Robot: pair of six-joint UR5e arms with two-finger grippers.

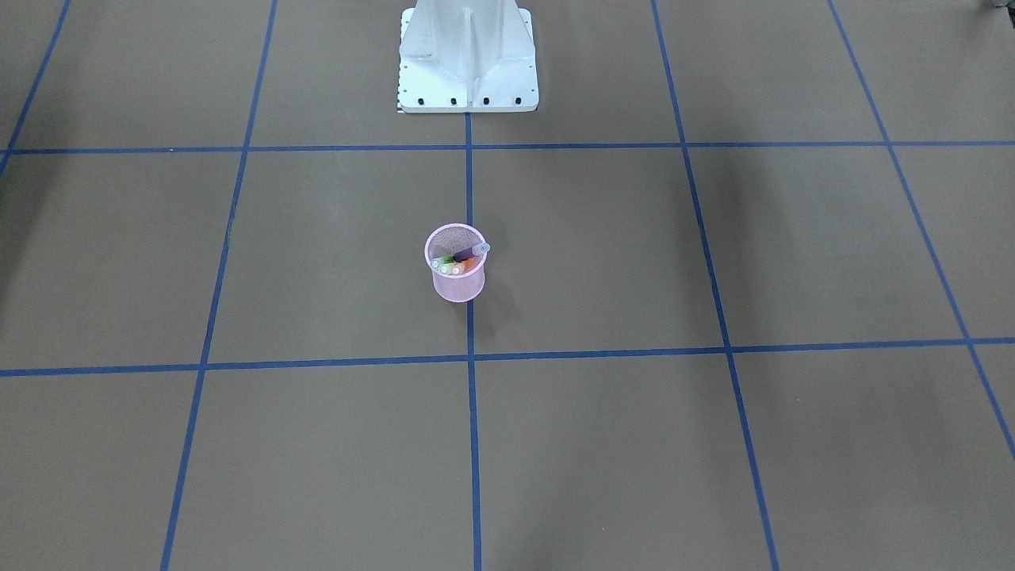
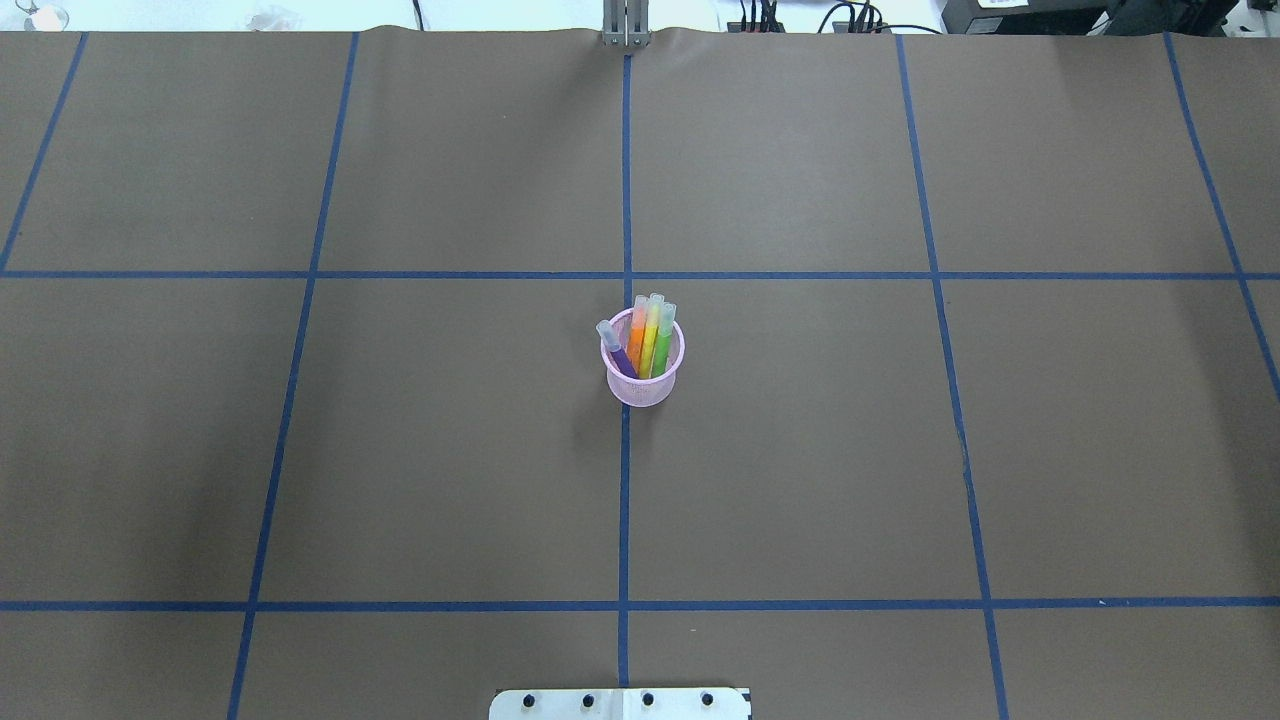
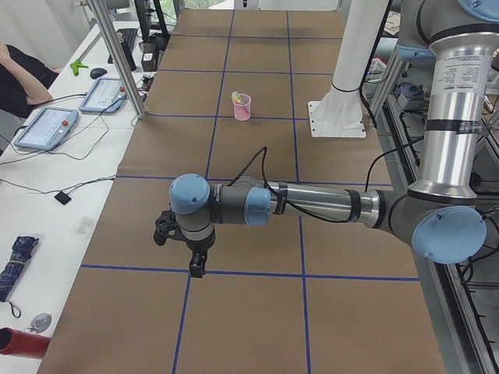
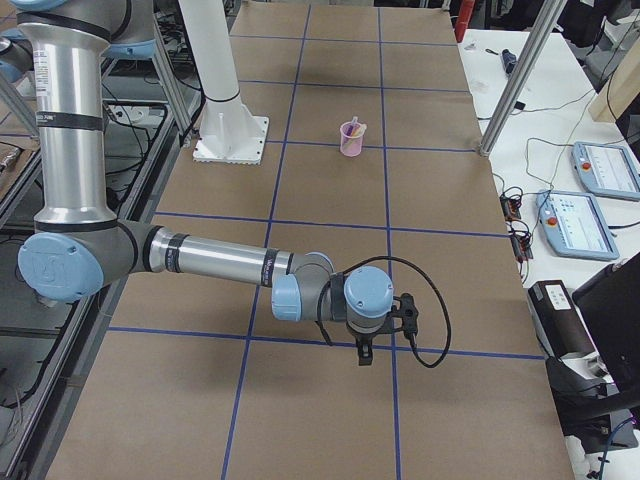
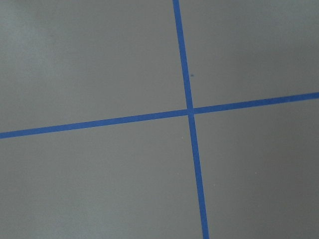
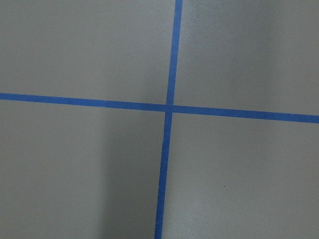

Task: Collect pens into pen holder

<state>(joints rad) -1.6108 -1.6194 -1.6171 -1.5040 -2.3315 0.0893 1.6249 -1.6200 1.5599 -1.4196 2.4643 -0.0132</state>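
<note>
Hanging over a blue tape crossing, the left fingers point down at the table near its end on the robot's left, and the right fingers do the same at the opposite end. Only the side views catch them, so how far either pair is spread cannot be told; no pen is seen hanging from either. Each wrist camera shows only brown paper and blue tape.

Well apart from both arms, at the middle of the brown paper-covered table, the small round pink wire-mesh pen holder stands upright on a tape line. Inside it lean the slim purple pen, the orange pen and the green pen, with what looks like a yellow pen between the last two. Their translucent caps stick out above the rim.

No pen is seen lying on the table, so the collecting seems finished. What is left, by this reading, is a clean retreat: each arm should rise before it travels, hold to its own end, and avoid sweeping across the middle, since the light mesh cup would likely tip at a slight knock and spill its load
</note>
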